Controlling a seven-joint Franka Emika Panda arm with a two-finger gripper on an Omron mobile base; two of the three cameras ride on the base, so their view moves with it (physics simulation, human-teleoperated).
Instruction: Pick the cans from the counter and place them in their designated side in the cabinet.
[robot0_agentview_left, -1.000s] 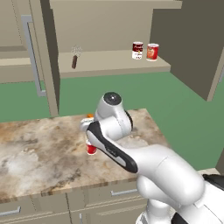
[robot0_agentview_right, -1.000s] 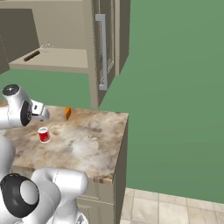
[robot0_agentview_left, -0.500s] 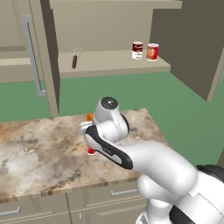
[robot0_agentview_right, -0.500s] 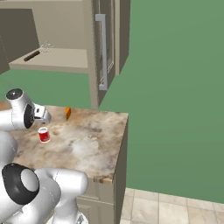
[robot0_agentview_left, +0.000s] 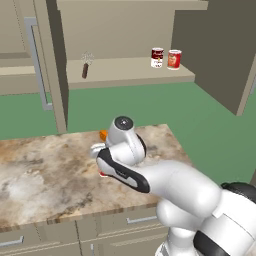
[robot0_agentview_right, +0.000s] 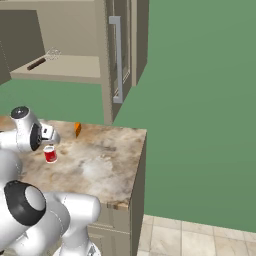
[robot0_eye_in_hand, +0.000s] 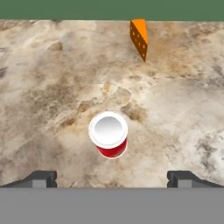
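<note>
Counter (robot0_eye_in_hand: 52, 78), marbled: red can (robot0_eye_in_hand: 108, 134) upright, orange wedge (robot0_eye_in_hand: 139, 37) at one o'clock. My pincer (robot0_eye_in_hand: 112, 178) spread above it. Step: approach; next, descend, close.

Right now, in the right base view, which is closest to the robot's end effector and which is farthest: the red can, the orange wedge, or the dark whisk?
1. Bright red white-topped can, just below the end effector.
2. Orange wedge, farther along the marbled counter.
3. Dark-handled whisk, up on the cabinet shelf.
</note>
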